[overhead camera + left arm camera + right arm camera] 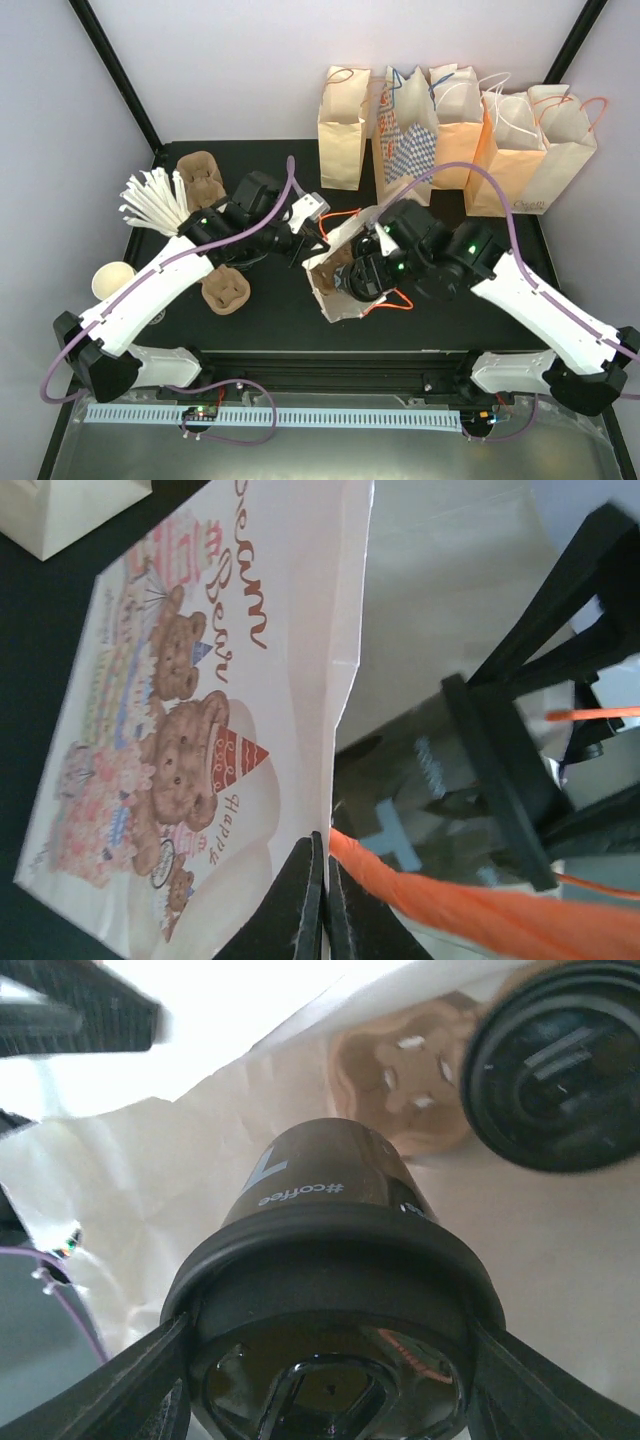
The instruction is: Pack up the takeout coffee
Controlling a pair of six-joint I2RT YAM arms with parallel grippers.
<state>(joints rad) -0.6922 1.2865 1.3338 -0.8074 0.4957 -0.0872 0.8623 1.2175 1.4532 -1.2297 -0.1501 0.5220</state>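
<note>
R gripper point(325, 1380), coffee point(320, 1185) – prob. inside bag point(150, 1190)

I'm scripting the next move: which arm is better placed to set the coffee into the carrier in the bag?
Likely right. The right gripper clasps the takeout coffee by its lid, inside the paper bag near the pulp carrier; the left gripper is shut on the bag's edge.
</note>
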